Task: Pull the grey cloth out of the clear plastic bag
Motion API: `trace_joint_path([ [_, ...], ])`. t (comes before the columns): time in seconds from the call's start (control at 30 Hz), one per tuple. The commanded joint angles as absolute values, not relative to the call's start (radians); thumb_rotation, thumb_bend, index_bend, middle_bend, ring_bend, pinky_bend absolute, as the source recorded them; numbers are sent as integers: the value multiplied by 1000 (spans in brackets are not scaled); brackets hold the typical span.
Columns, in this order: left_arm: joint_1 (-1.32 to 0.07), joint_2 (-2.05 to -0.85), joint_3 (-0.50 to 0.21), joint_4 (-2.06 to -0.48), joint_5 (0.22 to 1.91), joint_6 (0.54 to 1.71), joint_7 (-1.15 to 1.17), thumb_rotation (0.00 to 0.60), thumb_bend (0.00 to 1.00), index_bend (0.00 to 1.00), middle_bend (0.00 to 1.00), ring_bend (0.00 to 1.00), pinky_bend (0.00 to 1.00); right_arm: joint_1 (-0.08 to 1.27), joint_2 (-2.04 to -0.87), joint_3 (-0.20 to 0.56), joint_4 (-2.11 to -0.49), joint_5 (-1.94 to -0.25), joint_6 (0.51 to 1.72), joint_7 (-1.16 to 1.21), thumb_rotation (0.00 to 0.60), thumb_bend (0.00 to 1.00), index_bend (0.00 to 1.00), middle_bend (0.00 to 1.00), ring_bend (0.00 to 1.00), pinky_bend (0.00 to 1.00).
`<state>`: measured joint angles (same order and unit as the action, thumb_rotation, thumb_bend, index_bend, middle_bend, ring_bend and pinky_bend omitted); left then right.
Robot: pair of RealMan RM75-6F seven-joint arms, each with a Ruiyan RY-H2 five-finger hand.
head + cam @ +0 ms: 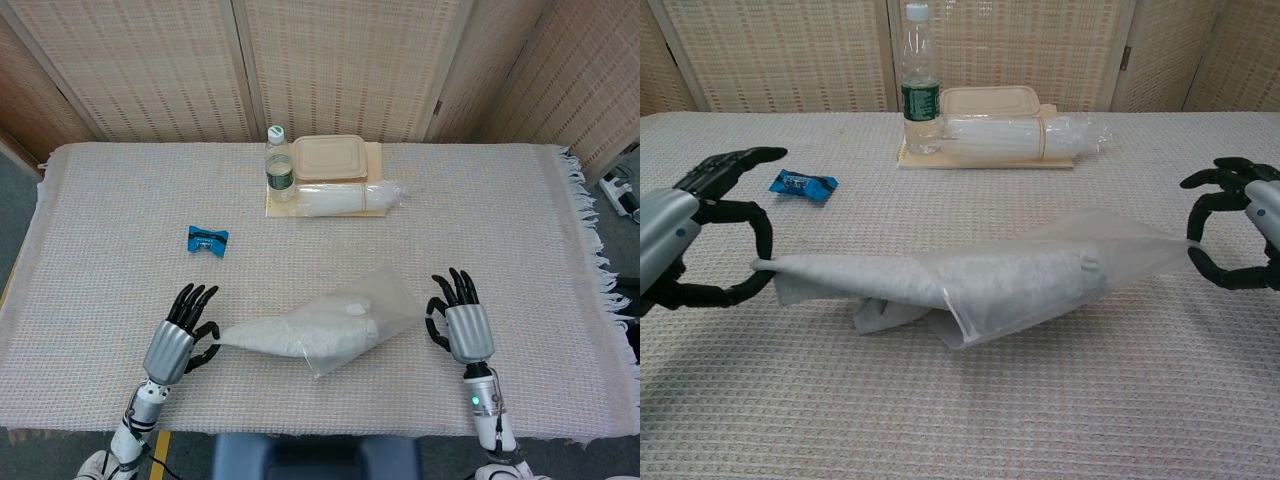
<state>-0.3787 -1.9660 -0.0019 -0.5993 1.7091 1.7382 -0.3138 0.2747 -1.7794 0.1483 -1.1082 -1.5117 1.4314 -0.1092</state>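
The grey cloth [855,275] lies stretched across the near middle of the table, partly out of the clear plastic bag [1070,265]. Its left end runs out to a point that the left hand [680,250] pinches between thumb and a finger, the other fingers spread above. The cloth's right part is still inside the bag, whose open mouth sags at the near side. The bag's right corner reaches to the right hand [1240,235], which pinches it between curled fingers and thumb. Cloth and bag hang taut between the two hands, just above the table, with a fold of cloth touching the surface below the middle.

In the head view the same line shows: left hand [180,335] at the near left, cloth [270,338] and bag [385,305] in between, right hand [462,320] at the near right.

The table carries a pale woven cover [520,220]. A small blue packet [207,239] lies to the far left of the cloth, well apart. At the far middle a water bottle [279,165] stands upright on a board, beside a lidded tan box [329,156], with a clear sleeve of white cups [345,197] lying just in front. Nothing lies between the hands and the cloth.
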Motion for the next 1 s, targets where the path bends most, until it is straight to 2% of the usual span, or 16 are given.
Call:
trace_joint_path([
  [0.03,-376,-1904,-35,-583,1676,1755,-331,600,503,696,104,0,0,269,-1742,169,-1111,-1488,1436,-107,600,508,653,170,0,0],
  [0.23,-343,-1825,-67,-583,1613,1731,-391,600,501,696,104,0,0,251,-1684,191,-1070,-1441,1434,-83,600,507,657,172,0,0],
  [0.33,-330,-1819,-52,-594,1611,1710,-412,600,495,679,102,0,0,242,-1669,194,-1057,-1422,1423,-46,600,509,647,169,0,0],
  [0.4,-319,-1807,-21,-636,1615,1656,-417,600,431,536,69,0,0,233,-1647,180,-1079,-1419,1408,-29,600,487,529,134,0,0],
  [0.47,-315,-1784,3,-701,1622,1613,-393,600,252,216,13,0,0,224,-1621,162,-1110,-1431,1411,-30,600,398,272,67,0,0],
  [0.5,-316,-1769,12,-752,1628,1603,-376,600,179,94,1,0,0,216,-1602,152,-1135,-1442,1422,-41,600,362,192,48,0,0],
  [0.53,-317,-1755,18,-793,1634,1598,-364,600,145,38,0,0,0,210,-1587,144,-1157,-1451,1434,-53,600,298,78,19,0,0],
  [0.57,-316,-1734,26,-848,1639,1590,-341,600,126,10,0,0,0,200,-1564,134,-1191,-1464,1452,-70,600,249,27,6,0,0],
  [0.67,-311,-1659,44,-1005,1643,1562,-263,598,106,0,0,0,0,171,-1490,105,-1297,-1504,1503,-130,600,134,0,0,0,0],
  [0.73,-305,-1587,61,-1134,1631,1523,-195,593,104,0,0,0,0,148,-1442,87,-1363,-1528,1537,-181,600,98,0,0,0,0],
  [0.9,-274,-1324,104,-1544,1503,1388,109,594,105,17,0,0,0,78,-1304,32,-1557,-1545,1589,-336,600,92,0,0,0,0],
  [1.0,-219,-1235,108,-1668,1438,1440,268,594,114,66,0,0,0,49,-1259,8,-1611,-1546,1600,-369,600,92,0,0,0,0],
])
